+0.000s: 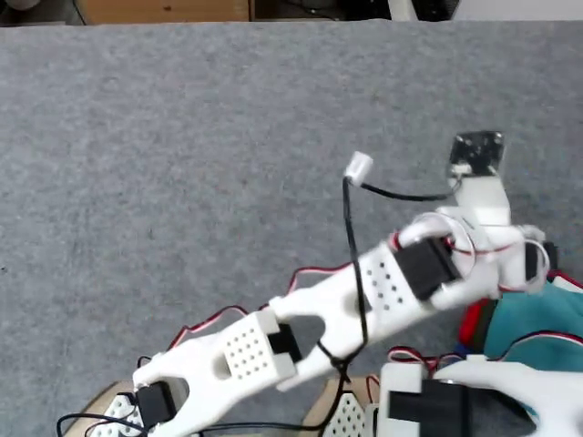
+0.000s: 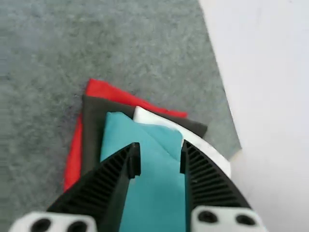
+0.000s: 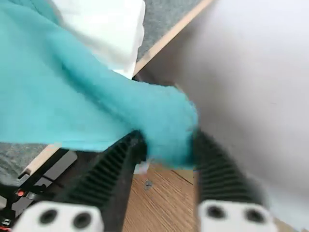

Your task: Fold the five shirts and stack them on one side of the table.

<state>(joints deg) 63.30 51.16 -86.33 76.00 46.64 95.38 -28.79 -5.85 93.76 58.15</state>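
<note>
Now the left claw (image 2: 157, 159) hangs open over the folded teal fabric shirt (image 2: 154, 198) atop the pile (image 2: 94, 125), lower right in the high view; the right claw (image 3: 169, 142) is open at its edge.

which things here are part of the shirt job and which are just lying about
Job: teal shirt, white shirt, dark grey shirt, red shirt, grey table, left gripper, right gripper open at the teal shirt.
Just there: white cable plug, wooden floor.
</note>
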